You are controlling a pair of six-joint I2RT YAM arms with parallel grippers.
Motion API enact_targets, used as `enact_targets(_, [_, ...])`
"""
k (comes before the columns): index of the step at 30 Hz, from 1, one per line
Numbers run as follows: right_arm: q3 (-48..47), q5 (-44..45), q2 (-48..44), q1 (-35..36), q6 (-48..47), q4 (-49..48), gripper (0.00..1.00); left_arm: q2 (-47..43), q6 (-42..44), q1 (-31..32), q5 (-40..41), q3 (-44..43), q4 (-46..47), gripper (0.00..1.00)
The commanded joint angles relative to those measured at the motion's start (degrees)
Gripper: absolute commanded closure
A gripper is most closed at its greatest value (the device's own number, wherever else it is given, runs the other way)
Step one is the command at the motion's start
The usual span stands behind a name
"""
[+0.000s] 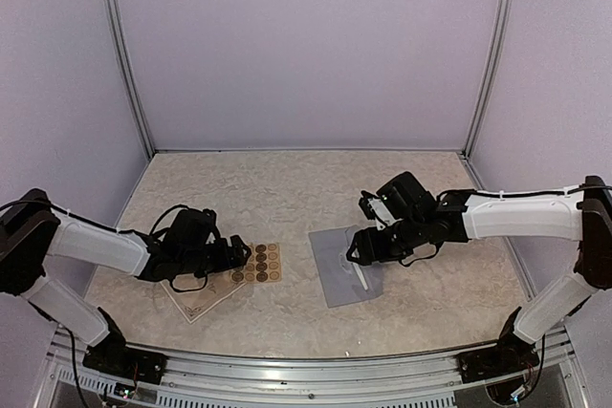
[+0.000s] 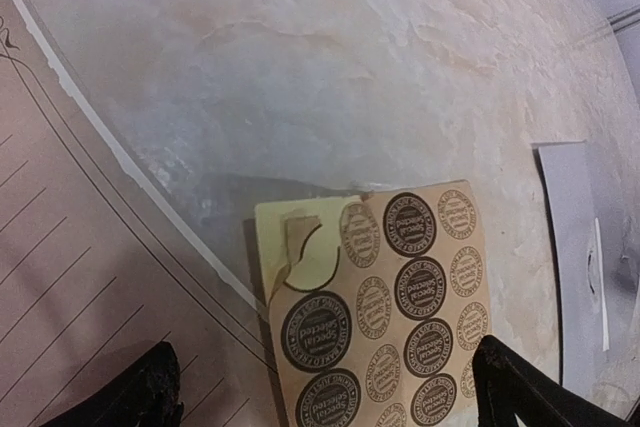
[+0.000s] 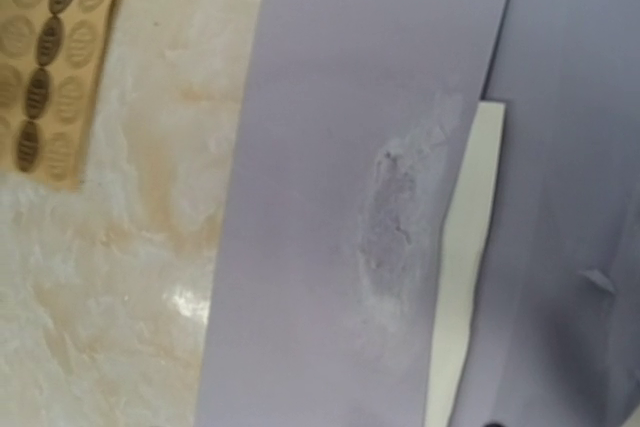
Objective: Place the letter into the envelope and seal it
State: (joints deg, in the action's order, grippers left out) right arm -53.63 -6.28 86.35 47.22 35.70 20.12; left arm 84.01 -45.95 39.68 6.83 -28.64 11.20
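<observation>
Hovering low over the left half of the counter, the left gripper has its fingers spread wide with nothing between them. The letter, a lined sheet, lies flat under and to the near-left of that gripper, turned cornerwise to the counter edge. The sticker sheet sits just to the letter's right, touching or overlapping its edge. One sticker spot at the sheet's corner looks peeled.

The envelope lies flat right of centre, well apart from the letter, with the sticker sheet between the two. Its long axis runs far to near, the near end leaning slightly right. The right gripper sits low over the envelope's far-right part. It is part open. Cannot tell whether it touches the paper. Its wrist view shows the grey-lavender face, a scuffed patch and a white strip along what may be the flap line.

Judgement: the letter is not yet in the envelope. The left arm is clearly nearer the letter, and the envelope lies off to that gripper's right. The coming move turns on carrying the sheet rightward past the sticker sheet and squaring its diagonal lie to the envelope's long axis. Which side the envelope opens on is uncertain.
</observation>
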Motion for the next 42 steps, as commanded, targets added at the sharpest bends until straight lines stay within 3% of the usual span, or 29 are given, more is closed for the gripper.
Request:
enact_targets(1, [-0.43, 0.01, -1.98, -0.35, 0.53, -0.78, 0.35, 5.39, -0.45, 4.52, 0.78, -5.44, 2.33, 0.04])
enact_targets(11, [-2.01, -0.38, -0.92, -0.35, 0.17, -0.87, 0.35, 15.54, -1.03, 13.98, -0.90, -15.56, 5.57, 0.04])
enact_targets(17, [-4.73, -0.48, 0.07, -0.30, -1.08, -0.41, 0.35, 10.82, 0.44, 14.60, 3.33, -16.00, 1.79, 0.03])
enact_targets(24, [-10.36, -1.40, 4.56, 0.39, -2.03, -0.91, 0.35, -1.24, 0.69, 5.50, 4.41, -10.99, -8.29, 0.03])
enact_targets(32, [-18.08, -4.14, 12.33, 4.89, -2.21, -2.75, 0.37, -12.56, 1.23, -6.82, -1.24, -1.53, -11.77, 0.01])
enact_targets(42, [-32.08, -8.66, 26.51, 11.15, -2.83, -2.83, 0.45, -15.72, 2.04, -12.60, -4.52, 3.66, -14.21, 0.01])
